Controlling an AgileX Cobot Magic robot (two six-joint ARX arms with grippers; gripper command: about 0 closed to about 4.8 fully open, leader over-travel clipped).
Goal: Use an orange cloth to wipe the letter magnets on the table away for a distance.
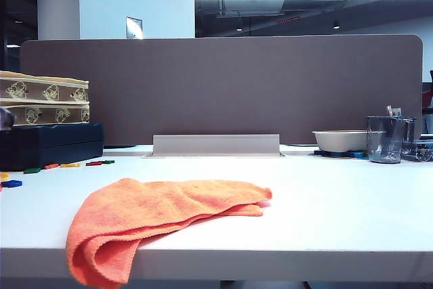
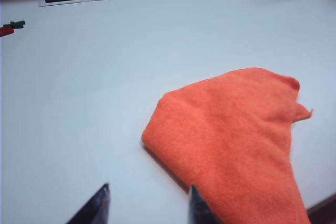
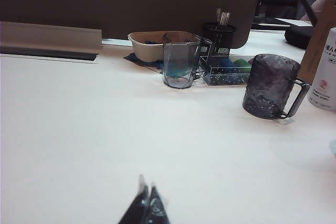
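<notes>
While left end effector (image 2: 149,204) beside cloth (image 2: 231,135), right end effector (image 3: 146,203) toward blue-holding bowl (image 3: 143,50)

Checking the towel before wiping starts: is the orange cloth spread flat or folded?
Folded. The orange cloth lies doubled over in rumpled layers on the table, one end drooping over the front edge. No gripper holds it.

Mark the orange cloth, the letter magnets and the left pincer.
orange cloth (image 1: 162,211), exterior view, middle of the rumpled top fold.
letter magnets (image 1: 70,164), exterior view, a yellow piece in the row at far left.
left pincer (image 2: 148,205), left wrist view, gap between its parted fingertips.
</notes>
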